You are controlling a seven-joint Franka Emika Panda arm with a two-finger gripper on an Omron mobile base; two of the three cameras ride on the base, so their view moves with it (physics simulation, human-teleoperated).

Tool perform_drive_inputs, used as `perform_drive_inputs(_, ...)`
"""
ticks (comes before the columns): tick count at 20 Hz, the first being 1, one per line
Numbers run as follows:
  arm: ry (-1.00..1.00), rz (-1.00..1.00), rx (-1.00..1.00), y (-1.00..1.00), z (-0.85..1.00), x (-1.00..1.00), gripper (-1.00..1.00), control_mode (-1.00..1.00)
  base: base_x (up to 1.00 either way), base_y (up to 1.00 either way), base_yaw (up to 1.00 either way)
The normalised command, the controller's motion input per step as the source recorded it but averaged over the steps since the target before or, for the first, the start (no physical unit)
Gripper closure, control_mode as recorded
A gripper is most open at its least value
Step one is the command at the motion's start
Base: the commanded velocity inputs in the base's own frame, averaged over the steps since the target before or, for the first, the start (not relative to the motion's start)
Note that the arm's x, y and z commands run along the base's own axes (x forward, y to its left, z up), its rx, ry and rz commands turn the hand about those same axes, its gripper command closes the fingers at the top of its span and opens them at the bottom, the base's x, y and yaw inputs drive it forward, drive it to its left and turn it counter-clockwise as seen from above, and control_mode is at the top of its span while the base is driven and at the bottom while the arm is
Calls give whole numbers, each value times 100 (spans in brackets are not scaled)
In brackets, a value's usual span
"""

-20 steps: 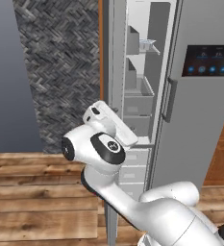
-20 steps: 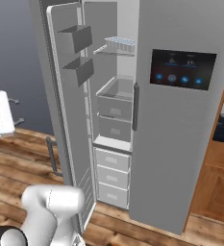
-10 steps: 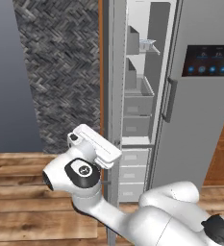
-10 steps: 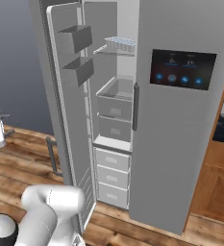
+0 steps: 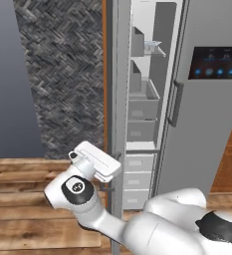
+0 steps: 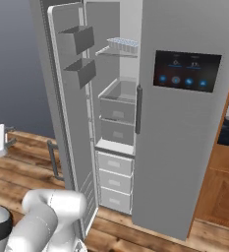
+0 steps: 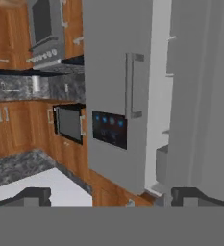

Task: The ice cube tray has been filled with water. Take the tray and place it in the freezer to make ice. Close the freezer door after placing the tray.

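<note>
We see the freezer standing open, its white shelves above and grey drawers stacked below. The ice cube tray sits on the top shelf, at about 12 o'clock in the compartment, with its pale-blue water cells just visible; in the left base view the tray shows at about 1 o'clock, high inside the opening.

The freezer door is swung wide toward us, edge-on in the left base view. Two grey inner bins jut from its upper inside face, and its bar handle sticks out low on the outer side, at about 8 o'clock in the right base view. Beside the opening, the shut door with the dark touch-screen carries its own vertical handle right along the gap.

Our gripper has its jaws spread wide and holds nothing; the hand hangs low, just outside the door's outer face, near the edge at 7 o'clock in the left base view.

A dark patterned wall stands behind the door. The wooden floor lies open to the left of it. In the hand view, wooden cabinets and a speckled bench lie at 9 o'clock
</note>
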Motion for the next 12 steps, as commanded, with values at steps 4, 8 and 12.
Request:
perform_drive_inputs(4, 20, -13, -11, 10, 0, 0, -100, -100, 0, 0, 0)
perform_drive_inputs(8, 25, -14, -11, 3, 0, 0, -100, -100, 0, 0, 0)
perform_drive_inputs(12, 24, -16, -9, 0, 0, 4, -100, -100, 0, 0, 0)
